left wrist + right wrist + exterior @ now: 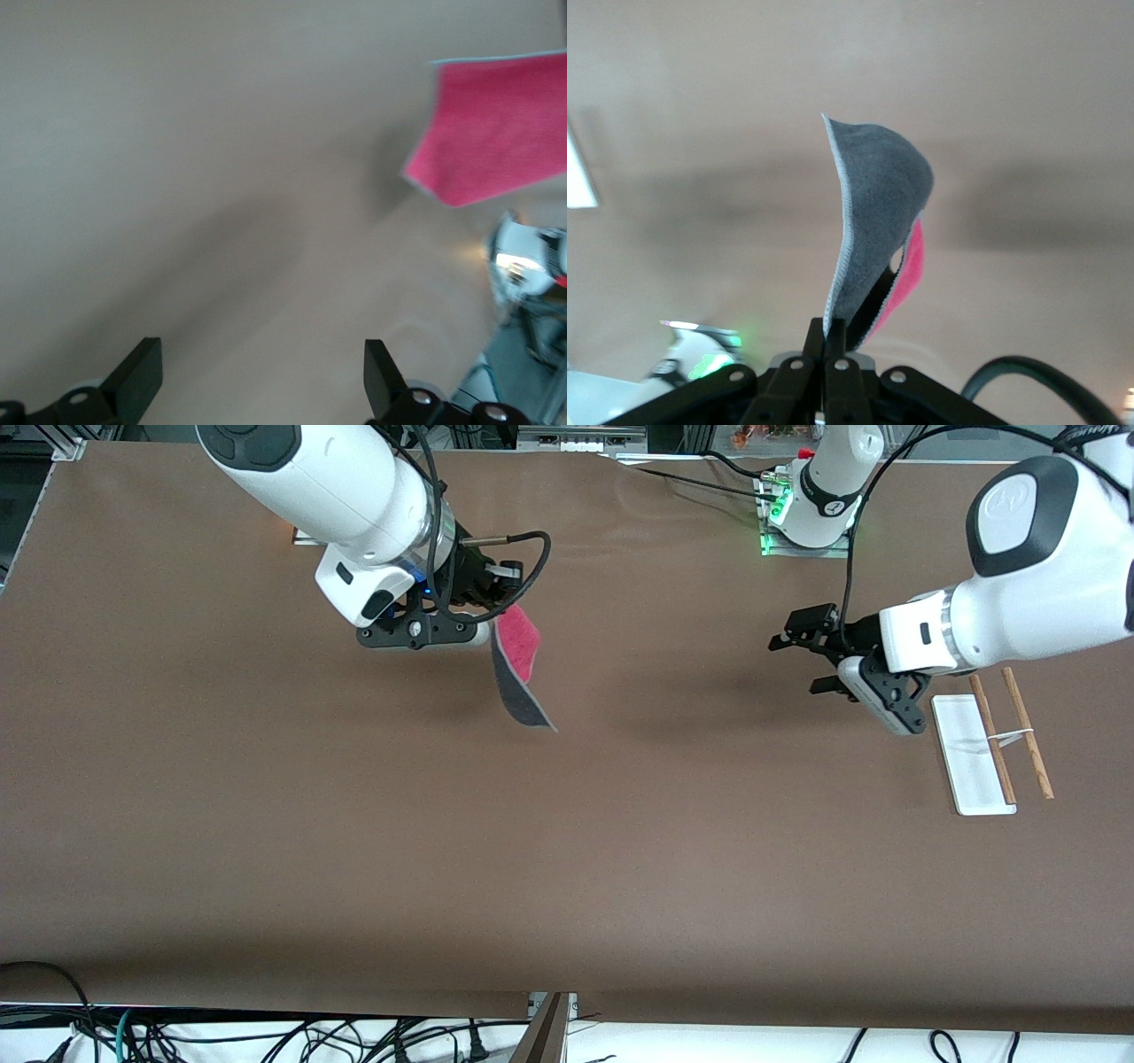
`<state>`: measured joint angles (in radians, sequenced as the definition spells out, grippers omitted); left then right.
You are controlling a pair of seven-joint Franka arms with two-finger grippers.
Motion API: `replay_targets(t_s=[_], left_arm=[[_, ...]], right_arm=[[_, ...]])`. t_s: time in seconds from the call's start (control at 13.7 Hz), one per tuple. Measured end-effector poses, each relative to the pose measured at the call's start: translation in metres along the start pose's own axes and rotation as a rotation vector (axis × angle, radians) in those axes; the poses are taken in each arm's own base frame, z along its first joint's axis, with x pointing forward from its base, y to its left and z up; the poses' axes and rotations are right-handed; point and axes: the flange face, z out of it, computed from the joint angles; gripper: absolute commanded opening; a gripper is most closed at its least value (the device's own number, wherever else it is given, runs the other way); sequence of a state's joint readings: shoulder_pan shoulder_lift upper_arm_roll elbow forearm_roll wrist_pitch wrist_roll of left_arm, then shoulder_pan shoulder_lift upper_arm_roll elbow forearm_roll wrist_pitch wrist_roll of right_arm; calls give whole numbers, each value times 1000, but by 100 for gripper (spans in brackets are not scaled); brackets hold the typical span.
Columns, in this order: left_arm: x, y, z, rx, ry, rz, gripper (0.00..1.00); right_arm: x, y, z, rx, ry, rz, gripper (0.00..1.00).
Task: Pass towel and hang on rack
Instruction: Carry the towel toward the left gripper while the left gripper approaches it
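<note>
1 towel (521, 666), 1 rack (992, 748), 2 end effectors: left (802, 657), right (496, 598).

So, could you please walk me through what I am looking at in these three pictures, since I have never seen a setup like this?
These are two white robot arms at a brown table, each ending in a two-finger hand. The wide picture comes from a high camera facing the robots; the other two come from cameras on each arm's wrist. The right hand is up over the table, shut on the towel, which hangs from it, pink-red on one face and dark grey on the other. Its wrist picture shows the pinch. The left hand is over the table beside the rack, fingers open and empty; its wrist camera sees the towel ahead. The rack stands at the left arm's end: a white base with two brown rods.
</note>
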<state>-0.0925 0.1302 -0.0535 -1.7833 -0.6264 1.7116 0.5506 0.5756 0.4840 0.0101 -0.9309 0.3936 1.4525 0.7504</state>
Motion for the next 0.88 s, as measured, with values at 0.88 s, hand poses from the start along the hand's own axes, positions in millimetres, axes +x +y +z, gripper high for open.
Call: replay_targets(t_s=[0.88], left_arm=[[57,-24,118,-412,322,750,100]], right_arm=[[-52,-100,21,309,55,328,0]])
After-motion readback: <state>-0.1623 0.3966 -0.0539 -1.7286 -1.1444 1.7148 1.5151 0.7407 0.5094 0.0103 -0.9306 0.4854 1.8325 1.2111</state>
